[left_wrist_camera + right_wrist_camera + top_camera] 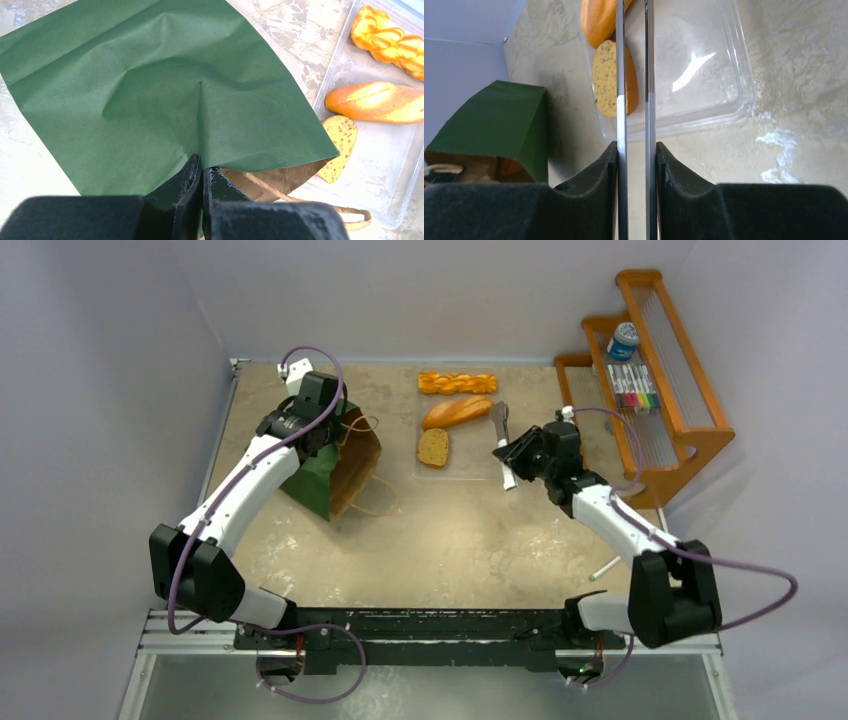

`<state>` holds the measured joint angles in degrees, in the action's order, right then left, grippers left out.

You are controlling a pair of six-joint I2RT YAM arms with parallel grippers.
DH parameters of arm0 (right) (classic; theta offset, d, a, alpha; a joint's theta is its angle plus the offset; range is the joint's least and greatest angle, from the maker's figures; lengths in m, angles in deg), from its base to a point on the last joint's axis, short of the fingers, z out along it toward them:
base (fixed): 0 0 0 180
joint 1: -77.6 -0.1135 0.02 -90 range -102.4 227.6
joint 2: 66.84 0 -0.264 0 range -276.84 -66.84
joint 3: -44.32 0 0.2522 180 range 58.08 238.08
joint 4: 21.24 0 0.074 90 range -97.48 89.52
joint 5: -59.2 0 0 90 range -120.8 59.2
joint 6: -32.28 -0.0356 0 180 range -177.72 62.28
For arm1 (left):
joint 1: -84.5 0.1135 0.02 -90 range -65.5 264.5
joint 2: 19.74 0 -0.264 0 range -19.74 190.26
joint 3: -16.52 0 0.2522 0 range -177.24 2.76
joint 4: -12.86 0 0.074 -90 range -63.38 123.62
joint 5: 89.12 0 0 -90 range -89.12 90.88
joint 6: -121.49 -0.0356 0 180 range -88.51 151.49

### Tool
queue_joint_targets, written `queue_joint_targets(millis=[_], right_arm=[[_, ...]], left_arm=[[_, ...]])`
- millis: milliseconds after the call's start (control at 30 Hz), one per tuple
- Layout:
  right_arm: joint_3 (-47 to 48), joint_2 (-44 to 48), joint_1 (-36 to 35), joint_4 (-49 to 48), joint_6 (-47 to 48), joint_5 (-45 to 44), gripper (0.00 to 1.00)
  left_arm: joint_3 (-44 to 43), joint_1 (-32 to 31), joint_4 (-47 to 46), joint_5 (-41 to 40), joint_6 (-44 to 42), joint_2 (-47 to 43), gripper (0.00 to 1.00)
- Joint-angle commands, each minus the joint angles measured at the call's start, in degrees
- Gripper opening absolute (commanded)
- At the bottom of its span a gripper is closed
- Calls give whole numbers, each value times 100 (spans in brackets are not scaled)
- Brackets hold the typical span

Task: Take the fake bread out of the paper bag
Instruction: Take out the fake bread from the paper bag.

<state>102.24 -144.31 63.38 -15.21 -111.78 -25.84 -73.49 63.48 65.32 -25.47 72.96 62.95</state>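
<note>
The left hand [201, 172] pinches the mouth rim of the paper bag [312, 480] near the worktop's far-left corner. The right hand [636, 150] clamps the tongs [620, 75]. The bag mouth lies to their left, with 1 orange fake bread [511, 167] showing inside.

The dark green paper bag [318, 478] gapes rightward (brown kraft inside). Well apart to its right lie a glossy braided stick [457, 382], an oblong loaf [457, 411] and a speckled slice [433, 447].

From high above the near edge, one camera takes in the whole table [450, 540]. Both wrist cameras sit close and low, sharing the paper bag [150, 90] and clear tray [704, 100].
</note>
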Motion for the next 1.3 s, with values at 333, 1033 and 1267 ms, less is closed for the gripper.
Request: queue_joint_targets(millis=[333, 1033, 1267], right_arm=[[-834, 2506, -34, 985, 566, 971, 6], [349, 2049, -1983, 1207, 803, 1431, 9], [687, 1665, -2921, 1067, 643, 1101, 10]], left_arm=[[-220, 45, -159, 191, -541, -163, 0], [-549, 40, -72, 712, -819, 83, 0], [-660, 40, 4, 836, -926, 170, 0]])
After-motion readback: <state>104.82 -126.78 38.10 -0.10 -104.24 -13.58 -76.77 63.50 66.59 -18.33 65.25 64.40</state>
